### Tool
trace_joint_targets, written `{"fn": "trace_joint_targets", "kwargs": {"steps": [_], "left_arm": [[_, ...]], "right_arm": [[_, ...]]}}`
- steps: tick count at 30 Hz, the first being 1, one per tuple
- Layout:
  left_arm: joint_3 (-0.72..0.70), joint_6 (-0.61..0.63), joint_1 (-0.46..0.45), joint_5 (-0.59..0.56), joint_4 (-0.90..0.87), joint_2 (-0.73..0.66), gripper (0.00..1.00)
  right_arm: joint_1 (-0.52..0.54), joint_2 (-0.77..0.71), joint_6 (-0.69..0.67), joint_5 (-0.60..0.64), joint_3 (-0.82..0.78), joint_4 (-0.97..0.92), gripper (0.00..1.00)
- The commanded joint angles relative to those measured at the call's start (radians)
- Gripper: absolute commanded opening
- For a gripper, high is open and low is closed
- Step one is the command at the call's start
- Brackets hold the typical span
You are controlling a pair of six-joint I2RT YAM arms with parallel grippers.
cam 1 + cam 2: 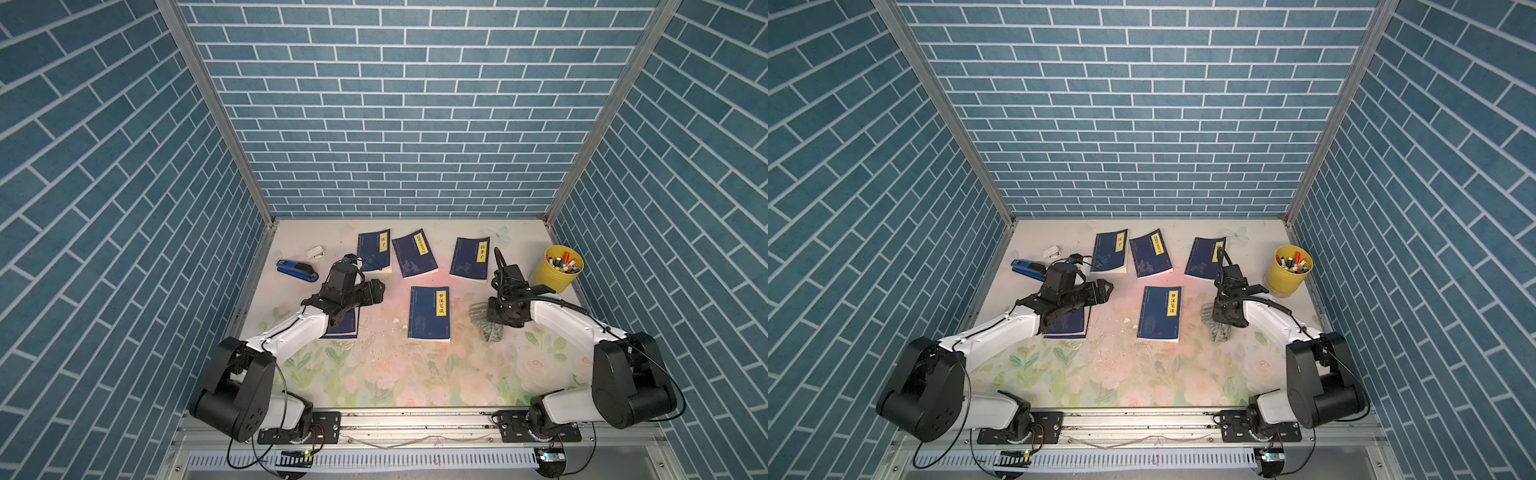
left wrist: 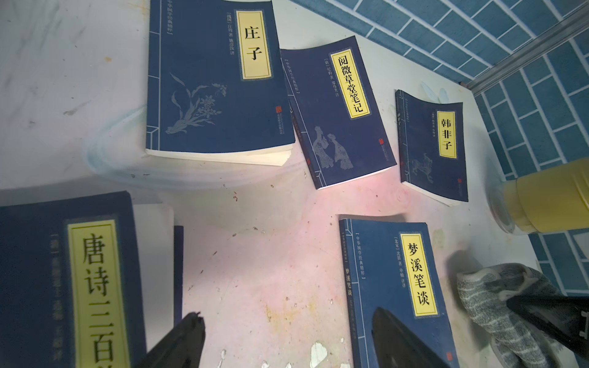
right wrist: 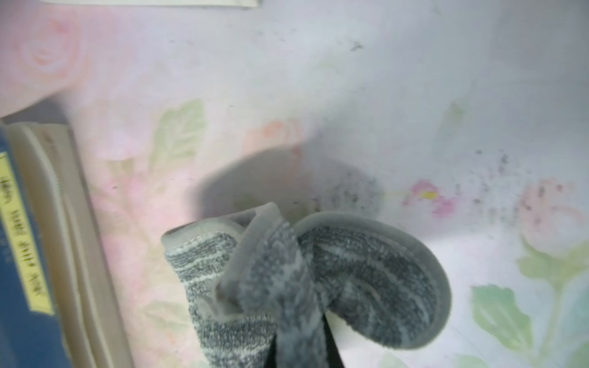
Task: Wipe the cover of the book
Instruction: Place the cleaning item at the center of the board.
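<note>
Where brick walls point(image 1: 395, 124) enclose, floral tabletop point(image 1: 395, 374), book point(image 1: 429, 313)

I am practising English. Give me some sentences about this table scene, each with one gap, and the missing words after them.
1. The right tool grips a grey ___.
2. The left tool has its jaws wide ___, holding nothing.
3. The pens stand in a ___ cup.
4. The stapler is ___ and black.
Missing words: cloth; open; yellow; blue.
</note>
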Motion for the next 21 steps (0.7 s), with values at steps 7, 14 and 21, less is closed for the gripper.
{"fn": "trace_joint_targets", "kwargs": {"steps": [7,14,21], "left_arm": [[0.031,0.005,-0.063,0.033,0.037,0.079,0.86],[0.056,-0.011,-0.117,0.019,0.052,0.130,0.86],[0.091,-0.039,-0.175,0.004,0.078,0.208,0.85]], "right_arm": [[0.004,-0.019,-0.039,0.131,0.110,-0.172,0.54],[0.065,-0.057,-0.061,0.176,0.217,-0.264,0.61],[0.206,0.007,-0.002,0.012,0.194,-0.089,0.57]]}}
